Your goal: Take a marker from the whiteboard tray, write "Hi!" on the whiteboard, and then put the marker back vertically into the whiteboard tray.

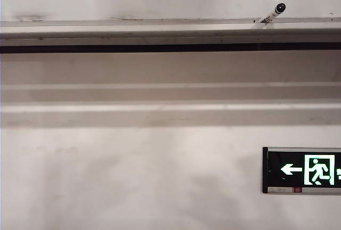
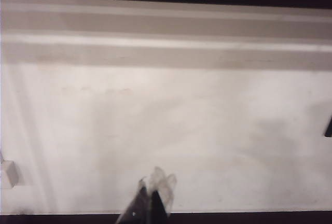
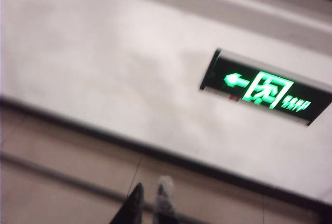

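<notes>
No arm, wrist or pincer is seen in the exterior view. The left pincer (image 2: pixel 151 195) is shown only by the left wrist view, where the tips of its two fingers (image 2: pixel 141 203) are seen at the frame's edge, set close side by side with almost no gap between them; nothing is held between them. The right pincer (image 3: pixel 150 200) is shown only by the right wrist view, which is blurred; its two dark fingers (image 3: pixel 135 203) are set close together with a narrow gap, and nothing is gripped. Both are pointed forward toward a pale wall, and neither is touching it.
</notes>
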